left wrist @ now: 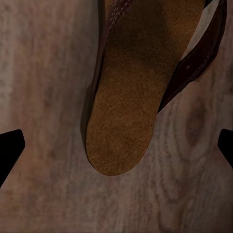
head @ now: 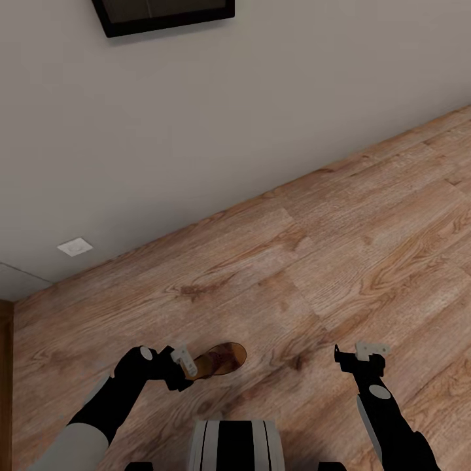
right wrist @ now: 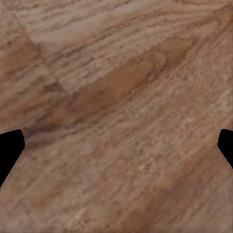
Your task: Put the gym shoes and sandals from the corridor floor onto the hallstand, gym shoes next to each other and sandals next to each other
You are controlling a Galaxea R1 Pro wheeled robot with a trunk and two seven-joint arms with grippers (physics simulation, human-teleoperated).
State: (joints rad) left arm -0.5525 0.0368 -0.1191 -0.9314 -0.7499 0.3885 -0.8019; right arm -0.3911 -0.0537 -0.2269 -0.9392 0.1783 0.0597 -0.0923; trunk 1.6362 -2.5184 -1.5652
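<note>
Left fingers: the black tips [left wrist: 10, 145] are being seen at the two side edges of the left wrist view, spread wide apart and clamped on nothing; most of each finger is being cut off by the frame.
Left gripper [head: 185, 364]: it is being held low over the floor, just beside a sandal.
Sandal [left wrist: 131, 92]: it is being shown lying on the floor between the spread tips, untouched; its front end is cut off, and its strap is only partly seen. In the head view [head: 219, 359] its near end is hidden by the gripper.
Right fingers: dark tips [right wrist: 9, 148] are being seen wide apart, with bare planks between them.
Right gripper [head: 358, 353]: it is being held over the floor, well apart from the sandal.
Floor [head: 340, 248]: wood planks are being shown running to a pale wall [head: 196, 118].
Dark frame [head: 163, 14]: it is cut off by the top edge; what it is cannot be told.
</note>
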